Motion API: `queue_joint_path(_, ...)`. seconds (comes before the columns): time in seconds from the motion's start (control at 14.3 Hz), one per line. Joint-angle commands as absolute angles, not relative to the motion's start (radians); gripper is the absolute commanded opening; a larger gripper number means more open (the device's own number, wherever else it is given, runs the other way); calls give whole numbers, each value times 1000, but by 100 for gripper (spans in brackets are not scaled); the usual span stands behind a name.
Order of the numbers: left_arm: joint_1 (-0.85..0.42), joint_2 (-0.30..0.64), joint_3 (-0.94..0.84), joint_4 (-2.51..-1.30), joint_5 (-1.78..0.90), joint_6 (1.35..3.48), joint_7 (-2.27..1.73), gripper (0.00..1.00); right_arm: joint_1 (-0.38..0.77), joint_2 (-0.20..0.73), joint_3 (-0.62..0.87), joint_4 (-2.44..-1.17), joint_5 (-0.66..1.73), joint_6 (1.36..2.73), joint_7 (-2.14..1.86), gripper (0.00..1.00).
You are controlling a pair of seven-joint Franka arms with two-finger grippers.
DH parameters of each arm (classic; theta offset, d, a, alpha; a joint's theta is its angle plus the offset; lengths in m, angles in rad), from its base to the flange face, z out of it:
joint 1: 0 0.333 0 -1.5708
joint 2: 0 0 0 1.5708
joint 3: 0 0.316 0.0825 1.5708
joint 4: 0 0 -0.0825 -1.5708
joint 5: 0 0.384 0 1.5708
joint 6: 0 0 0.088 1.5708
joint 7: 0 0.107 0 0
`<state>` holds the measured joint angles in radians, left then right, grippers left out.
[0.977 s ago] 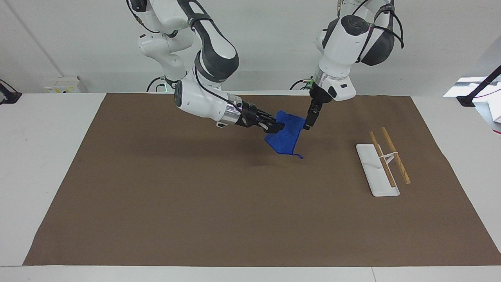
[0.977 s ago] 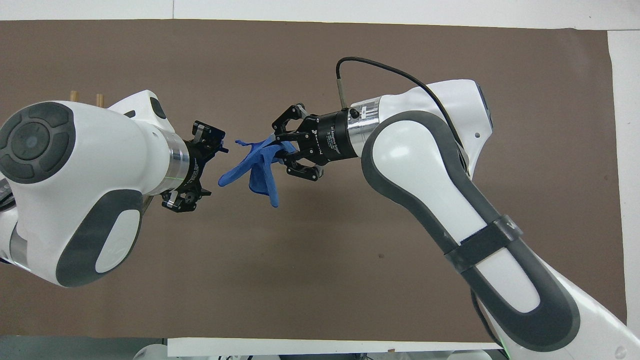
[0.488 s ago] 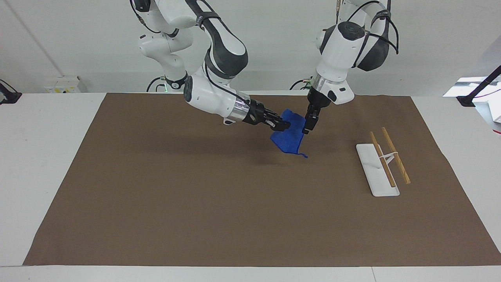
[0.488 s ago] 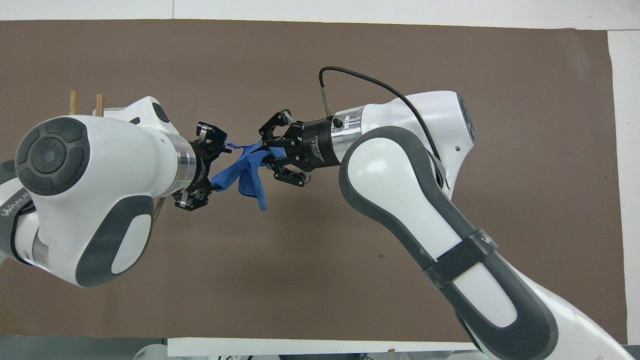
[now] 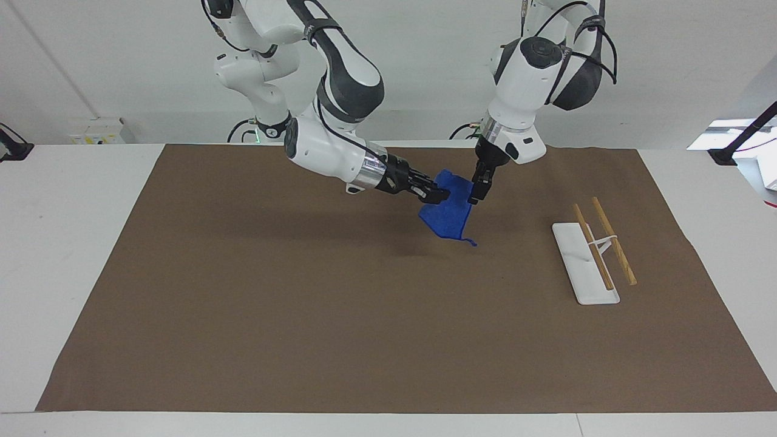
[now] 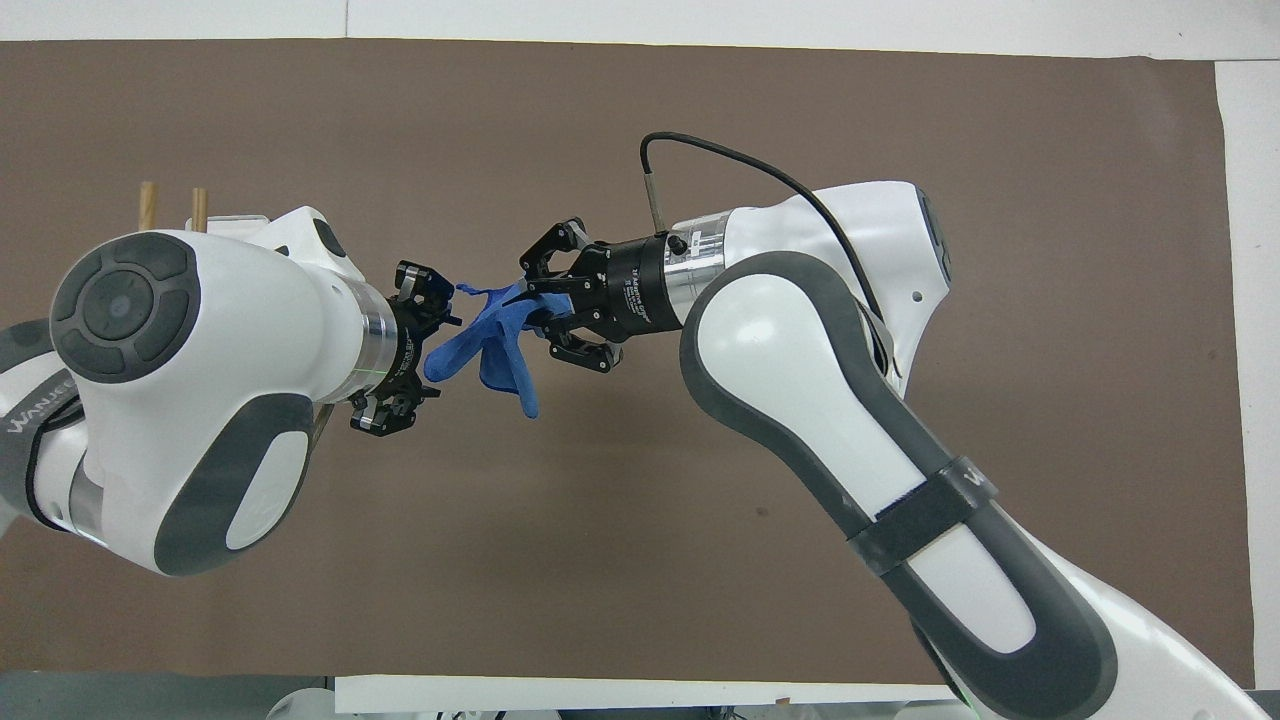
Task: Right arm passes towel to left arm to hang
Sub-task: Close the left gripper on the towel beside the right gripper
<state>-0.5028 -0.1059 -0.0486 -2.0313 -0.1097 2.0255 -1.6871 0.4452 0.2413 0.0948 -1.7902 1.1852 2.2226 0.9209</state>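
Right gripper (image 5: 442,195) is clamped tight on one edge of the blue towel (image 5: 449,215), holding it up in the air over the brown mat (image 5: 303,303). Left gripper (image 5: 475,198) is right at the towel's other edge, but it's not actually pinched on yet. A white rack (image 5: 586,264) with two wooden rods sits toward the left arm's end of the worktop (image 5: 61,243).

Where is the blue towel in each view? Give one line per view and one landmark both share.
Facing view: the towel hangs in the air above the brown mat, near the picture's middle, just below the right pincer.
Overhead view: the towel shows a little above the middle, between the two pincers.
Shared landmark: the wooden rack, toward the left arm's end of the table; overhead only its rod tips show.
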Motion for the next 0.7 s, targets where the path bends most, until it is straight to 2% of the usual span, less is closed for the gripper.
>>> queue_joint_path(0.0, -514, -129, -37, -2051, -121, 2029, -1710, 43, 440, 212, 97, -1822, 1212, 2232, 896, 1)
queue_joint_path(0.07, -514, -129, -37, -2051, -121, 2029, -1712, 34, 440, 212, 97, -1824, 1212, 2232, 896, 1)
queue_joint_path(0.42, -502, -100, -31, -2002, -121, 2031, -1698, 5, 440, 212, 97, -1822, 1212, 2233, 896, 1)
queue_joint_path(0.63, -480, -62, -28, -1923, -120, 2016, -1678, 0, 440, 213, 97, -1824, 1212, 2235, 896, 1)
